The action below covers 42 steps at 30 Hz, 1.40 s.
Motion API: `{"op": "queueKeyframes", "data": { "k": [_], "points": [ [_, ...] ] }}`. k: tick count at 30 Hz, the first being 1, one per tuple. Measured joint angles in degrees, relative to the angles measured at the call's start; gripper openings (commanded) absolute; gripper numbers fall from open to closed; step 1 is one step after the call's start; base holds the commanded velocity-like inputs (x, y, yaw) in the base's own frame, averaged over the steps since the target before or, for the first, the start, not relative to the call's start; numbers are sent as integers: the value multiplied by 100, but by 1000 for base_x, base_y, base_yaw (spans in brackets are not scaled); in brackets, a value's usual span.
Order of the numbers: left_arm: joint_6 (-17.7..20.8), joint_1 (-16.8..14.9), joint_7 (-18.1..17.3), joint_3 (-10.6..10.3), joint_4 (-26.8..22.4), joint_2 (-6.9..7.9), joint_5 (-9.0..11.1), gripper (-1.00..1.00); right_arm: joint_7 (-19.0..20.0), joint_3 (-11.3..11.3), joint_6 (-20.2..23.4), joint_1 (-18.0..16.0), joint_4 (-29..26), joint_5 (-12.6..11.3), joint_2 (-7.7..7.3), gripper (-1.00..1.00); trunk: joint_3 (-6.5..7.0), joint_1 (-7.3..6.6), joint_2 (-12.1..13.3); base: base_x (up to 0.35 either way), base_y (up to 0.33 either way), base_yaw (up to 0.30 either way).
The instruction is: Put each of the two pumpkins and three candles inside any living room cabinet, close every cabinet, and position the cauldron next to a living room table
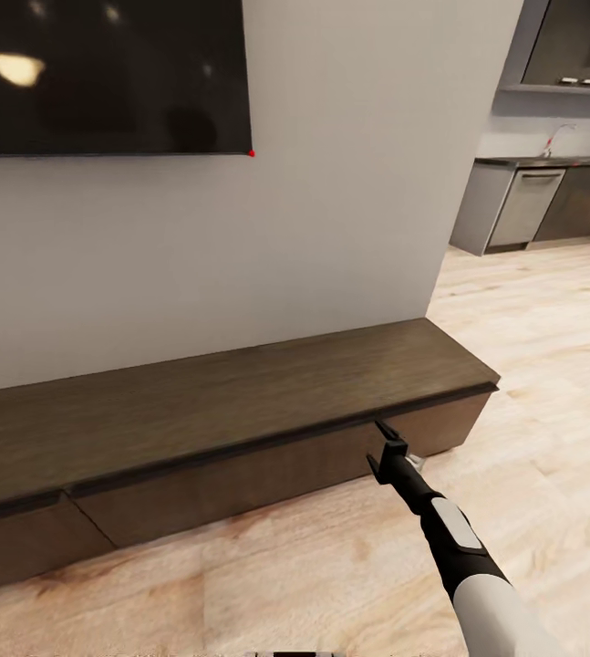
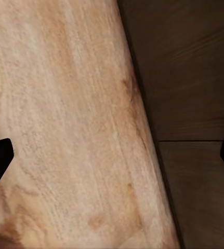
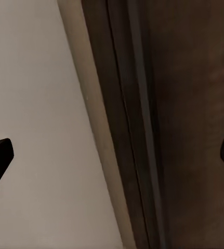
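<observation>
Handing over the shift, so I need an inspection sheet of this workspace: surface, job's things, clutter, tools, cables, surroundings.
Surface: pale wood floor; cabinet top bare.
Job's things: cabinet against the wall, both drawer fronts look shut.
Clutter: nothing seen.
Tools: right tool at the right drawer front's upper edge, fingers apart, empty; left tool open over the floor beside the cabinet.
Cables: nothing seen.
Surroundings: dark TV on the wall; grey kitchen units far right.

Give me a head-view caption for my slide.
Right hand, open, reaching at the top edge of the closed dark-wood cabinet below a wall-mounted TV.
</observation>
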Motion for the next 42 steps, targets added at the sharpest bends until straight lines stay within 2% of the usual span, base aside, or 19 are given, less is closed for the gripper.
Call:
{"op": "queueKeyframes", "data": {
  "k": [2,4,7,9,10,11,14,17,24,28,30,33,37,39,42],
  "points": [
    [13,3,-9,2,-7,-12,7,100,4,1,0,-1,4,6,1,100,-44,5,-3,0,0,0],
    [111,10,-53,90,-47,-32,58,100,10,6,0,0,8,3,2,100,-89,10,-5,0,0,0],
    [734,23,-372,765,-78,-53,268,100,18,10,0,3,10,-1,1,100,-155,18,-10,0,0,0],
    [1477,31,-979,1660,-91,-68,374,100,23,12,3,5,8,-3,1,100,-200,23,-12,0,0,0],
    [1628,31,-1125,1874,-87,-76,386,100,24,12,4,5,5,-3,2,100,-222,26,-14,0,0,0],
    [1842,32,-1347,2193,-82,-87,403,100,25,12,6,5,1,-3,2,100,-244,28,-15,0,0,0],
    [2075,33,-1595,2563,-71,-101,419,100,28,12,8,5,-8,-4,6,100,-311,36,-19,0,0,0],
    [2176,33,-1701,2718,-44,-109,422,100,33,16,8,5,-40,-2,9,100,-377,44,-23,0,0,0],
    [2235,36,-1744,2744,46,-118,395,100,99,17,28,9,-121,-12,9,100,-532,62,-32,0,0,0],
    [2243,36,-1752,2740,81,-120,390,100,356,26,36,23,-203,-16,14,100,-533,62,-33,0,0,0],
    [2247,39,-1750,2737,151,-122,360,100,623,36,21,36,-266,-11,18,100,-533,62,-33,0,0,0],
    [2248,42,-1786,2734,408,-123,122,100,828,32,7,44,-298,12,16,100,-533,62,-33,0,0,0],
    [2246,42,-1825,2764,714,-116,47,100,878,25,8,46,-282,20,12,100,-533,61,-33,25,0,0],
    [2235,43,-1861,2922,801,-111,37,100,833,25,12,44,-265,11,13,100,-533,60,-33,187,0,0],
    [2161,43,-1878,3012,867,-116,40,100,804,21,12,42,-257,-2,13,100,-533,60,-33,150,0,0]
  ]
}}
